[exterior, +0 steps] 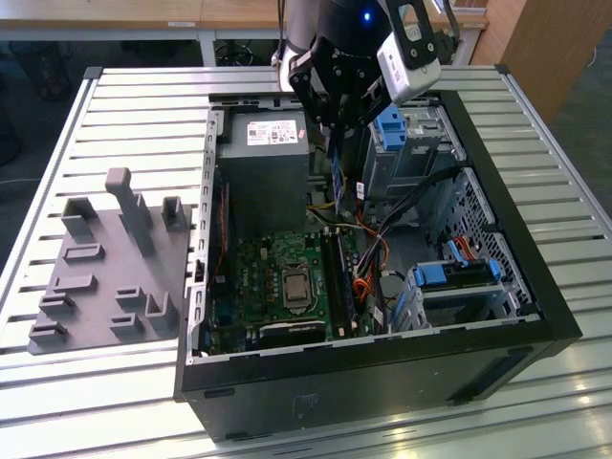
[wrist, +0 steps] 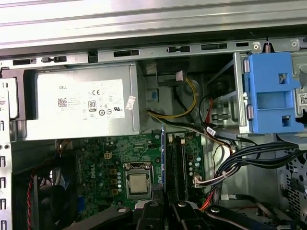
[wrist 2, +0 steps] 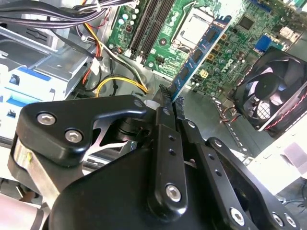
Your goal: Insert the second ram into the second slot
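Ram stick (wrist 2: 199, 52) being gripped near its middle by pincer (wrist 2: 171, 99), jaws closed on it. Long axis being held parallel to memory slots (wrist: 176, 160), above and apart. In exterior view, slots lying below pincer, at frame centre.

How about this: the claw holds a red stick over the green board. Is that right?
Not quite. The stick is blue, not red, as the second wrist view shows. The claw does hold it over the green board.
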Tool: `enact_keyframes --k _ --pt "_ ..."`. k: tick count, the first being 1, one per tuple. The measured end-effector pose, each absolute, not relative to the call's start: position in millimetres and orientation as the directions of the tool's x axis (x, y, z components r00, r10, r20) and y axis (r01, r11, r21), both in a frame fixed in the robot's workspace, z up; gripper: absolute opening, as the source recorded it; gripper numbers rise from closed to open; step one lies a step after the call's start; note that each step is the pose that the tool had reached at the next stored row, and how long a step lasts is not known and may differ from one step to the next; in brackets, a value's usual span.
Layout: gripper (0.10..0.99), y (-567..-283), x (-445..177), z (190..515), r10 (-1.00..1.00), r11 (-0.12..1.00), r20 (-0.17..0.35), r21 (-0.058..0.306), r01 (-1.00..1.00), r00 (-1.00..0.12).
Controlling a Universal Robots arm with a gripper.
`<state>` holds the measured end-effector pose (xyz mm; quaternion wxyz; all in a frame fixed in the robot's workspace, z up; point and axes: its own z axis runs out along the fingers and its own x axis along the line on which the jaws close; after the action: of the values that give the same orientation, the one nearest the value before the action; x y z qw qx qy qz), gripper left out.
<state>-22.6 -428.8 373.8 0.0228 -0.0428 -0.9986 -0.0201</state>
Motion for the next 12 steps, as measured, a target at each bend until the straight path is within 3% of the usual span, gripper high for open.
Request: enact_keyframes --k 12 --pt "0.137 -429.3 -22.7 373.3 0.146 0.988 0.047 0.038 0.148 -0.988"
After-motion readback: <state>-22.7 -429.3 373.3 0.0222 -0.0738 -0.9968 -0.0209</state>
